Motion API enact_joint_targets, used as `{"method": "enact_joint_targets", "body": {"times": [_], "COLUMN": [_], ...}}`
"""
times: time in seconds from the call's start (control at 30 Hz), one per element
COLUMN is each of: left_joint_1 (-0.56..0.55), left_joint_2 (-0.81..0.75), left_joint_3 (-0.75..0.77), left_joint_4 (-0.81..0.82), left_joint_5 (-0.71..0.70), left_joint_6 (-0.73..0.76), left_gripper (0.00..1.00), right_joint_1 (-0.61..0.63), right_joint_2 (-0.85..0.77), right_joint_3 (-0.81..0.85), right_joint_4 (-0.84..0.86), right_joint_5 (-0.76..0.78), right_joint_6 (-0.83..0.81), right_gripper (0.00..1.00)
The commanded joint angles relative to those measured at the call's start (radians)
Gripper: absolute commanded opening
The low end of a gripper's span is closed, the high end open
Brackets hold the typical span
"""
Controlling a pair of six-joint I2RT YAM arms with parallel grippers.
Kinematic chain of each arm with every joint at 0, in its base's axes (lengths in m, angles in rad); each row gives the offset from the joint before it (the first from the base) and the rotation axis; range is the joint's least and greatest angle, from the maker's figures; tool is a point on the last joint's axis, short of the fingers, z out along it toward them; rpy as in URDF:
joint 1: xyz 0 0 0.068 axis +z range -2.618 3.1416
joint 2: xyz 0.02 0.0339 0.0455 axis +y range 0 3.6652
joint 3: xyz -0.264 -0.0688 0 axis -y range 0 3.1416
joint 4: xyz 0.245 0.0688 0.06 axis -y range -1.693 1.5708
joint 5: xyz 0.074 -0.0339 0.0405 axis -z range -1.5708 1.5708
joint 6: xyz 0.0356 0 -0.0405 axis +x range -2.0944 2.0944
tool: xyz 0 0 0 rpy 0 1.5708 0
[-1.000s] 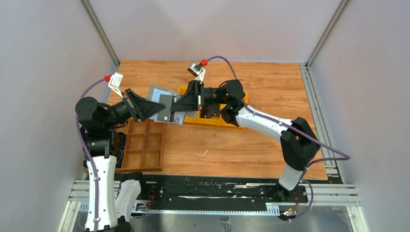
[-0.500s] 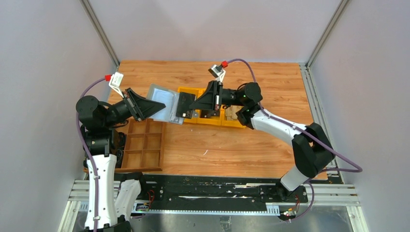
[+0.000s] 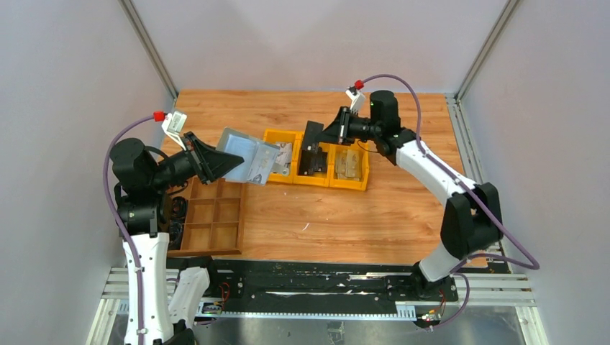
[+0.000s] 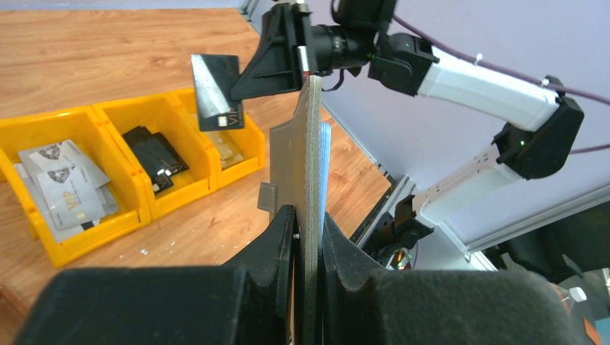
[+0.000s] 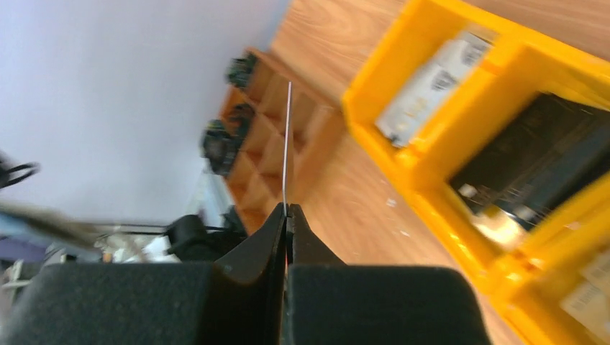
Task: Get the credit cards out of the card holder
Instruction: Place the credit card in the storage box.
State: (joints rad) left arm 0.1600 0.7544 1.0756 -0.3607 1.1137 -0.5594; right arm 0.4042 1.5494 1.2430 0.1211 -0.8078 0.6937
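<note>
Left pincer [image 3: 236, 159] is clamped narrow on the card holder [image 3: 252, 159], which you hold tilted over the bench [image 3: 324, 215], its far end at the left of the yellow bins [image 3: 347, 185]. Your right pincer [image 3: 325, 134] is fully closed on a dark credit card [image 3: 311, 135] above the middle bin, well apart from the holder.

Left wrist: the holder stands edge-on between your fingers [image 4: 282, 233], with the card up and to the left of it.

Right wrist: the card shows as a thin edge rising straight from the closed tips.

White links [image 3: 424, 162], black joints [image 3: 471, 223] — purple cables [image 3: 403, 79], red caps [image 3: 159, 116].
</note>
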Motion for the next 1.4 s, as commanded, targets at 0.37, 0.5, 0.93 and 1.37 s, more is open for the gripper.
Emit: {"method": "enact_joint_targets", "body": {"times": [0.37,0.5,0.93,1.37], "left_joint_1": [-0.003,-0.004,-0.002,-0.004], "left_joint_2": [-0.003,-0.015,-0.022,-0.033], "left_joint_3": [0.024,0.022,0.066,0.061], "left_joint_4": [-0.172,-0.171,-0.293,-0.387], "left_joint_5": [0.005,0.012,-0.019,0.006], "left_joint_6": [0.184,0.194,0.346,0.676], "left_gripper": [0.00,0.00,0.00,0.00], "right_joint_1": [0.079,0.093,0.111,0.192], "right_joint_2": [0.389,0.432,0.423,0.076], "right_joint_3": [0.256,0.282,0.362,0.401], "right_joint_4": [-0.416,-0.424,-0.503,-0.235], "right_joint_5": [0.298,0.343,0.517,-0.338], "right_joint_6": [-0.305,-0.303,-0.337,-0.411], "right_gripper": [0.00,0.03,0.31,0.77]}}
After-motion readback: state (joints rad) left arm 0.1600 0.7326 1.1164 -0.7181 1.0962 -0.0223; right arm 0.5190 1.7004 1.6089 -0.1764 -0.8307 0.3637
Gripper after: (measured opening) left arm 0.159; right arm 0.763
